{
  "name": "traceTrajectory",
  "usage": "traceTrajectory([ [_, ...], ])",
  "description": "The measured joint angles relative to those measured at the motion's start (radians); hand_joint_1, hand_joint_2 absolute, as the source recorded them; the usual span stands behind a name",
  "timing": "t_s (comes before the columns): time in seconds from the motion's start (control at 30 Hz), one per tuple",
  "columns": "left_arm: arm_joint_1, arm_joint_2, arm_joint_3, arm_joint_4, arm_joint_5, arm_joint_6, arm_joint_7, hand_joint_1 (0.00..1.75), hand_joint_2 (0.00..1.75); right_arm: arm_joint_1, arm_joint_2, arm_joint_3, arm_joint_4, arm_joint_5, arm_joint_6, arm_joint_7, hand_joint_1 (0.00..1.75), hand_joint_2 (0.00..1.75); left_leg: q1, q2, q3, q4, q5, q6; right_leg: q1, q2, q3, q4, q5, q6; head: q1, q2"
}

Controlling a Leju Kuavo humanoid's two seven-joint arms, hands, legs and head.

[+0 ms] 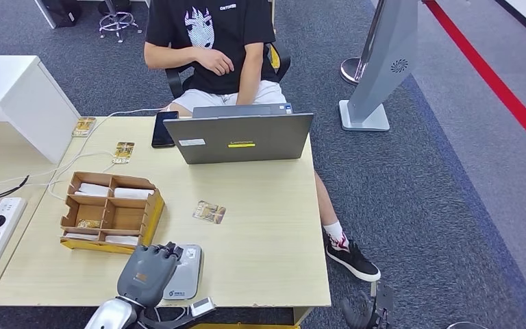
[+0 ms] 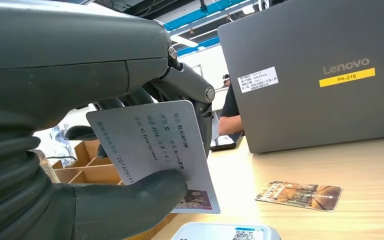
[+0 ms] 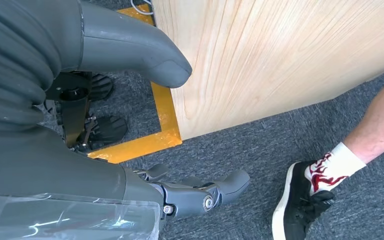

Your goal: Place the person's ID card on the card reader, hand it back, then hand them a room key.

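Note:
My left hand (image 1: 149, 271) hovers over the white card reader (image 1: 186, 273) at the table's near edge. In the left wrist view that hand (image 2: 80, 150) pinches the pale ID card (image 2: 150, 145) between thumb and fingers, held tilted just above the reader's top (image 2: 227, 232). A patterned key card (image 1: 209, 212) lies flat on the table beyond the reader, also the card (image 2: 300, 195) in the left wrist view. The person (image 1: 212, 48) sits behind the laptop. My right hand (image 1: 368, 310) hangs beside the table, fingers (image 3: 205, 192) apart and holding nothing.
A cardboard compartment box (image 1: 111, 212) with cards stands left of the reader. The grey laptop (image 1: 243, 137) stands at the far edge with a black phone (image 1: 163, 129) beside it. Two more patterned cards (image 1: 123, 151) lie far left. The person's foot (image 3: 305, 200) is near my right hand.

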Motion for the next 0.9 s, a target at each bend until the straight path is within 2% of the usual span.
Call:
traceTrajectory([
  [0.37, -0.001, 0.001, -0.001, 0.037, 0.032, -0.046, 0.004, 1.75, 1.75, 0.000, 0.000, 0.001, 0.000, 0.003, 0.001, -0.001, 0.00, 1.75, 0.000, 0.000, 0.000, 0.000, 0.000, 0.000, 0.000, 0.000, 0.000, 0.000, 0.000, 0.000, 0.000, 0.000],
  [0.9, -0.004, 0.002, -0.001, 0.065, 0.048, -0.056, 0.008, 1.75, 1.75, 0.000, 0.000, 0.002, 0.001, 0.005, 0.003, -0.002, 0.00, 1.75, 0.000, 0.000, 0.000, 0.000, 0.000, 0.000, 0.000, 0.000, 0.000, 0.000, 0.000, 0.000, 0.000, 0.000],
])
